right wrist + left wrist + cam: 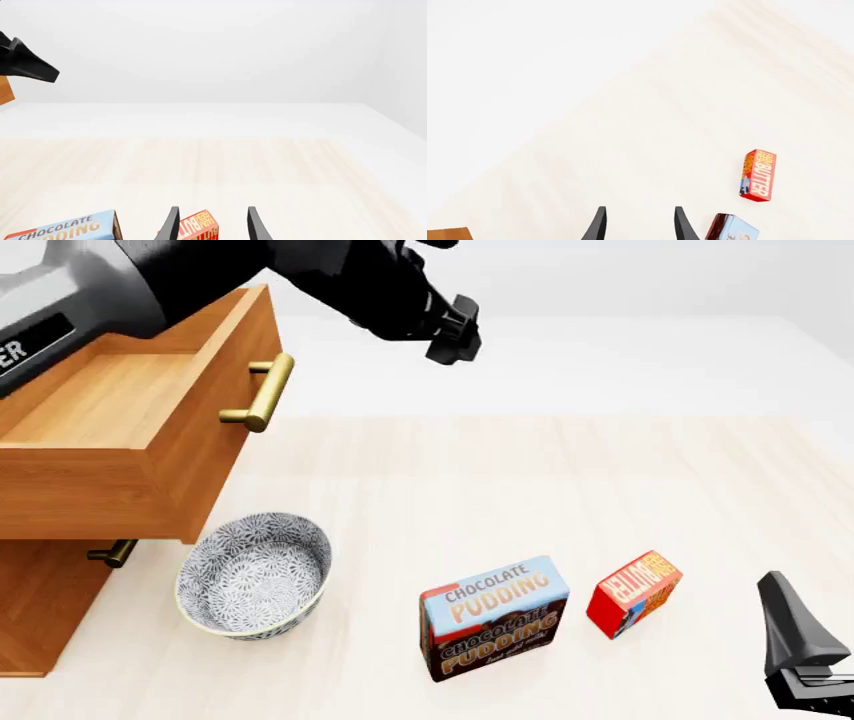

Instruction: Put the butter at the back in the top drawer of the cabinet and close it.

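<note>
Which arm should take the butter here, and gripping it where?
Probably the right gripper, which is open and already lined up on the butter. Come from the near side, closing across the box's narrow thickness; its broad printed face looks too wide. The pudding box stands apart on its left, leaving room.

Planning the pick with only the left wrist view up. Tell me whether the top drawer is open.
Observer: Yes, the top drawer stands pulled out, and nothing shows inside it.
Operator: Report the right claw.
Observer: The right claw is open and low, short of the butter, which shows between its fingers in its wrist view.
Operator: Name anything near the cabinet.
Observer: A patterned bowl sits beside the cabinet, below the open drawer's front.
</note>
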